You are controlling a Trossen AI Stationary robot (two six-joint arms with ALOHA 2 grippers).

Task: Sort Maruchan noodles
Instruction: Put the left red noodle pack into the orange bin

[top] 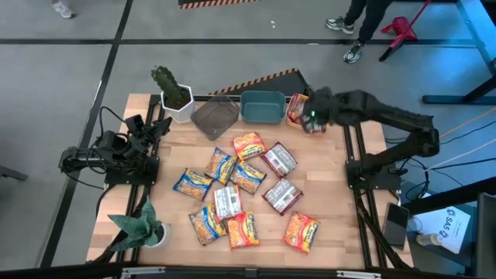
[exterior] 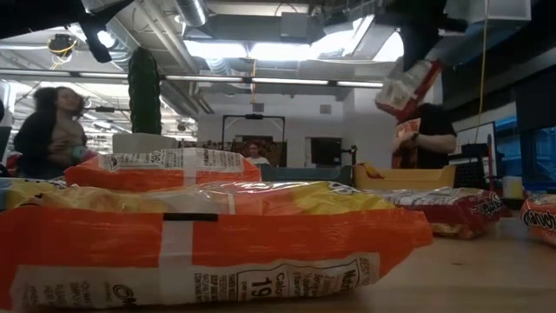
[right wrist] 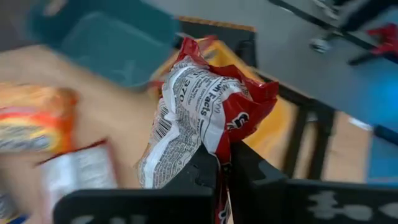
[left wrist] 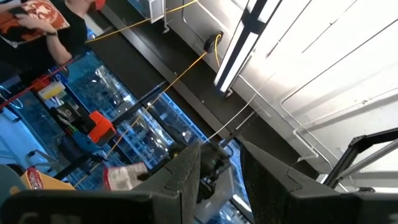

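Right gripper (right wrist: 222, 163): raised over the far right corner of the counter (top: 333, 232), fingers pinched on the edge of a red packet (right wrist: 205, 106), which hangs crumpled from them.
Red packet, position: in the high view it sits above the yellow bin (top: 297, 108), just right of the teal bin (top: 263, 107); the low view shows it well off the surface.
Left gripper (left wrist: 219, 167): parked at the left edge, pointing up toward the ceiling, fingers narrowly apart, holding nothing.
Remaining noodles: a loose cluster of packets (top: 246, 190) mid-counter, orange, maroon and blue-and-yellow, some overlapping.
Grey bin (top: 214, 116): left of the teal one, looks empty.
Step in hand: likely dropping the red packet into the yellow bin.
Doing it well: centre the packet over the bin before letting go; lower it first, since a limp packet can drift or catch on the rim.
Risk: it may land across the bin wall.
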